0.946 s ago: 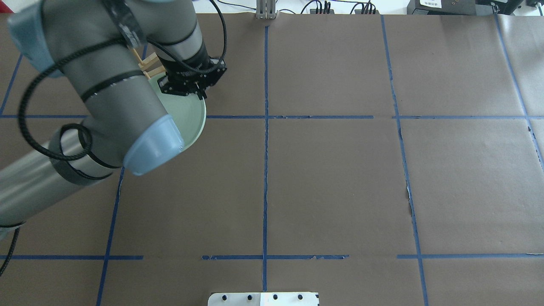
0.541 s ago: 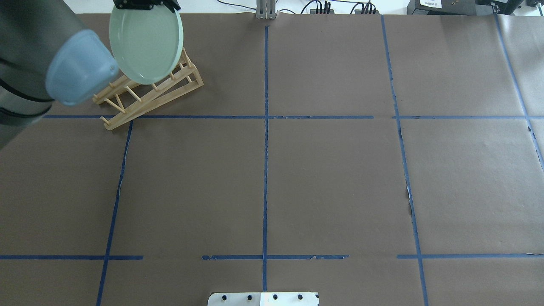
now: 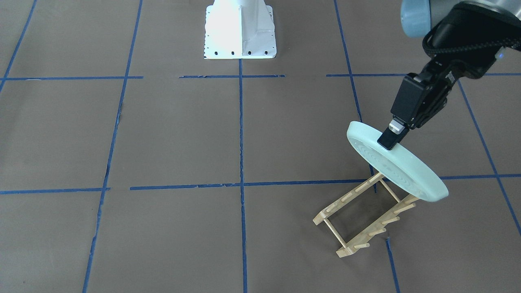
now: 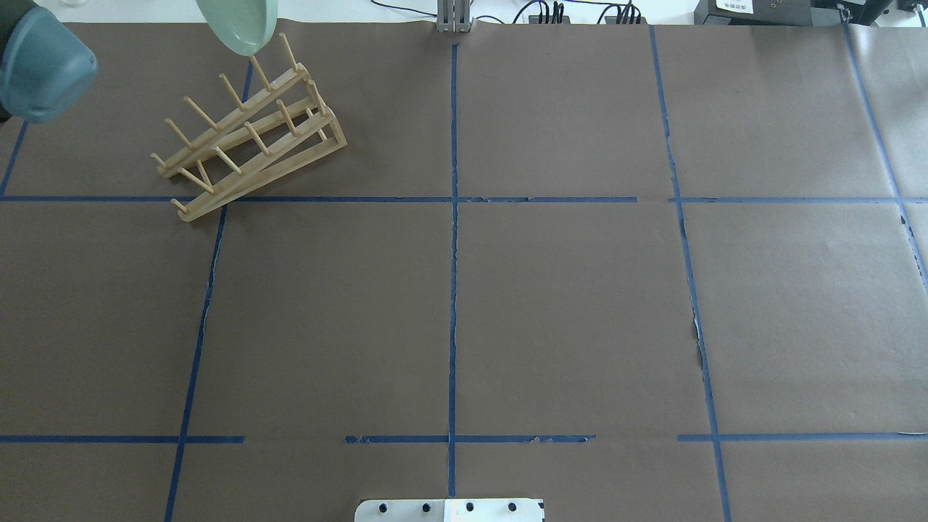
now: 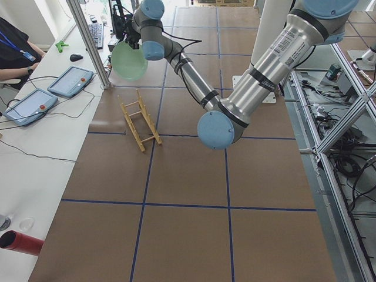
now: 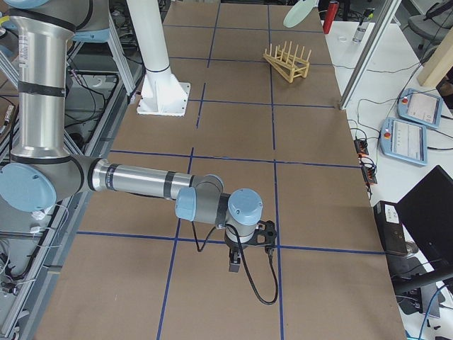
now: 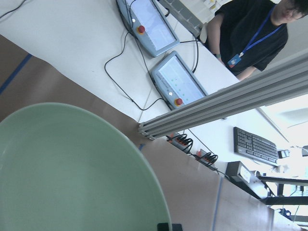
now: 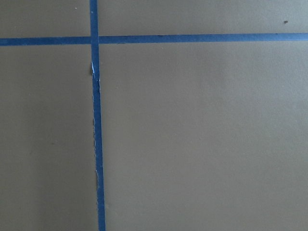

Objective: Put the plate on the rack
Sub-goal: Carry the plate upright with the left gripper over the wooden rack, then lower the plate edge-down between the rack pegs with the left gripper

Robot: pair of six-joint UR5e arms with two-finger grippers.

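My left gripper [image 3: 389, 139] is shut on the upper rim of the pale mint-green plate [image 3: 397, 169]. It holds the plate tilted on edge in the air, above the far-left end of the light-wood rack [image 3: 346, 199]. The plate's lower rim is well above the rack's pegs, clear of them. In the overhead view only the plate's lower edge [image 4: 243, 25] shows, above the rack [image 4: 261, 174]; the gripper is out of frame. The plate fills the lower left of the left wrist view [image 7: 72, 168]. My right gripper [image 6: 248, 241] hangs low over bare table, far from the rack; I cannot tell its state.
The robot base [image 3: 240, 28] stands at the table's near-middle edge. An aluminium post [image 5: 88, 41], two control tablets [image 5: 70, 79] and a seated operator [image 7: 255, 33] are just beyond the table edge by the rack. My left arm's elbow [image 4: 43, 61] hangs over the left corner.
My left arm has carried the plate up and towards the table's far edge. The rack, once hidden behind arm and plate, now shows whole in the overhead view.
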